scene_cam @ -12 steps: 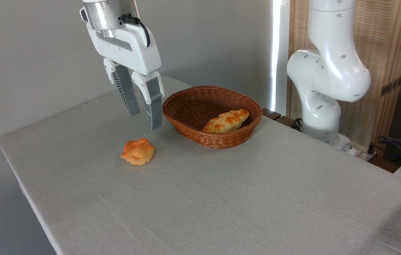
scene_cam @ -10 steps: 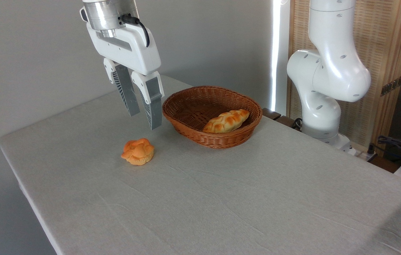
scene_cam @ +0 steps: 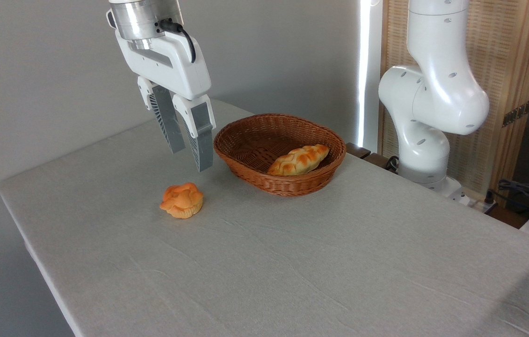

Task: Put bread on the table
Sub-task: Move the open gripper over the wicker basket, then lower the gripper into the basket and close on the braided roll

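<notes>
Fixed camera, desk: a large desk (scene_cam: 292, 262) under a pale grey-beige, slightly wrinkled cloth runs from the far left to the near right.
Fixed camera, basket: a brown woven wicker basket (scene_cam: 245, 168) sits on the desk toward its far side, right of the fingers.
Fixed camera, bread: the long braided bread (scene_cam: 299, 159), golden-yellow with orange-brown patches, lies inside the basket, leaning against its near-right wall; it is not on the cloth.
Fixed camera, bun: a small round orange bun (scene_cam: 182, 200) rests on the cloth, near-left of the basket and apart from it.
Fixed camera, gripper: the gripper (scene_cam: 191, 159) hangs in the air above the desk, between bun and basket rim, upright, tips pointing down.
Fixed camera, fingers: the fingers (scene_cam: 202, 150) are released, parted with a gap between them, grasping nothing.
Fixed camera, arm base: the white arm base (scene_cam: 425, 140) stands at the far right, beyond the desk edge.
</notes>
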